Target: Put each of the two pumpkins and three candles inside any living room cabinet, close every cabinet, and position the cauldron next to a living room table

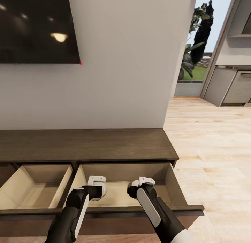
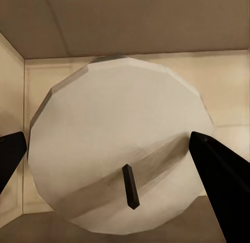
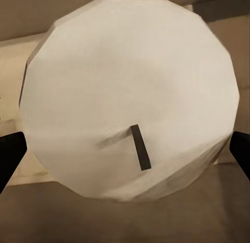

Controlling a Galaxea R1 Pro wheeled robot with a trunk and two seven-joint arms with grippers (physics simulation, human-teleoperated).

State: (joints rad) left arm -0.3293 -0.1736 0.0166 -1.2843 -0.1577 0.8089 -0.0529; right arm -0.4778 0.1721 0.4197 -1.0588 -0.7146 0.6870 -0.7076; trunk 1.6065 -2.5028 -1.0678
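Cabinet: we stand facing the long dark-brown cabinet (image 1: pixel 87 143) under a wall-mounted screen (image 1: pixel 36 25), with two of its drawers pulled out, the left drawer (image 1: pixel 33 187) and the right drawer (image 1: pixel 167 180).
Left gripper: our left gripper (image 1: pixel 97 189) hangs over the left part of the right drawer; in its wrist view a pale candle (image 2: pixel 120 149) with a short dark wick sits between the dark fingers (image 2: pixel 219 175), seen from above against the beige drawer floor.
Left fingers: they flank the candle closely, yet we cannot tell whether they press on it or stand just clear.
Right gripper: our right gripper (image 1: pixel 141 187) hangs over the same drawer, further right; a second candle (image 3: pixel 130 97) lies between its fingers (image 3: pixel 10 154).
Right fingers: spread to the candle's width; contact is not visible, so we cannot tell.
Progress: we judge two candles to be at the drawer, being set inside or just released.
Left to do: third candle, both pumpkins, shutting the drawers, and the cauldron beside the table.
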